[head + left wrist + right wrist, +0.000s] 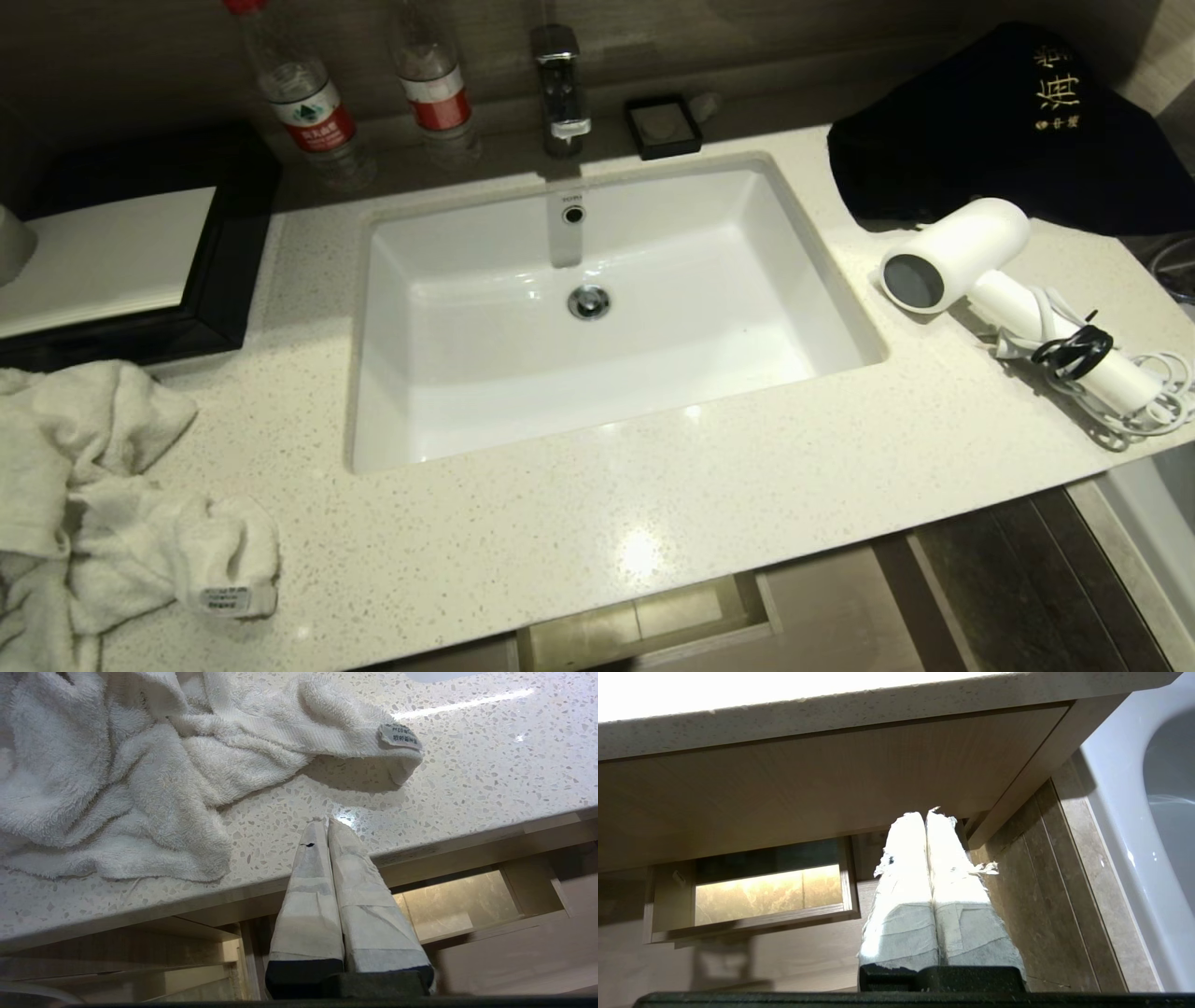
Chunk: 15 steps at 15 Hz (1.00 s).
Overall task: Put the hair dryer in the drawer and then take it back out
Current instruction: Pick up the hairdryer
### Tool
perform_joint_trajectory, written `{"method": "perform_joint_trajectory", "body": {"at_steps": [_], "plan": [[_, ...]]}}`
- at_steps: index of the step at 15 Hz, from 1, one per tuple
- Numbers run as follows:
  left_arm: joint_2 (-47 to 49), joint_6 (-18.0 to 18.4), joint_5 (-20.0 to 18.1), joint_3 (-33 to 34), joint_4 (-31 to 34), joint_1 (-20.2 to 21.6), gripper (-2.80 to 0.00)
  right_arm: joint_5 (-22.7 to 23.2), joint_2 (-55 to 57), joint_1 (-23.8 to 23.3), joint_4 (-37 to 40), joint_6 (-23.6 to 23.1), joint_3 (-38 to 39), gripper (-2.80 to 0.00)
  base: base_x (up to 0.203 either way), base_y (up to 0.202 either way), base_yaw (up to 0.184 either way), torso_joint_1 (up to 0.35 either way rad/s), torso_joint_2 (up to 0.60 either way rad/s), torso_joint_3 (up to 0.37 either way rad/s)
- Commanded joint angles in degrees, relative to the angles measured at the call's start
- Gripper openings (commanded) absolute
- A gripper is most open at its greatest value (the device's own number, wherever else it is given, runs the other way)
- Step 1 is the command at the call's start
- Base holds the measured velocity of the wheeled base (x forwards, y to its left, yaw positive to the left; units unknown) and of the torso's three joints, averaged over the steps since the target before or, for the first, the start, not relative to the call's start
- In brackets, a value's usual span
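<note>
Head view: hair dryer on counter | wrist views: both fingers pressed together, empty

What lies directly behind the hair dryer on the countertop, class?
A black cloth bag with gold lettering lies behind the hair dryer, which rests on the countertop. Whatever the bag holds or covers is hidden.

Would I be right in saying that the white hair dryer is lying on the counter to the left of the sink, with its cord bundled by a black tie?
Not quite: the hair dryer lies on the counter to the right of the sink, not the left, as the head view shows. Its cord is indeed bundled by a black tie.
</note>
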Motion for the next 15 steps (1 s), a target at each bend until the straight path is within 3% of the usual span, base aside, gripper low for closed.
{"method": "perform_joint_trajectory", "body": {"at_steps": [1,15], "plan": [[0.00,-0.05,0.03,0.00,-0.02,0.00,-2.80,-0.04,0.07,0.08,0.02,-0.01,0.00,-2.80,0.000,0.000,0.000,0.000,0.00,0.000],[0.07,-0.05,-0.02,0.00,-0.02,0.00,-2.80,0.39,0.07,0.08,-0.21,-0.50,0.00,-2.80,0.000,0.000,0.000,0.038,-0.04,0.001]]}}
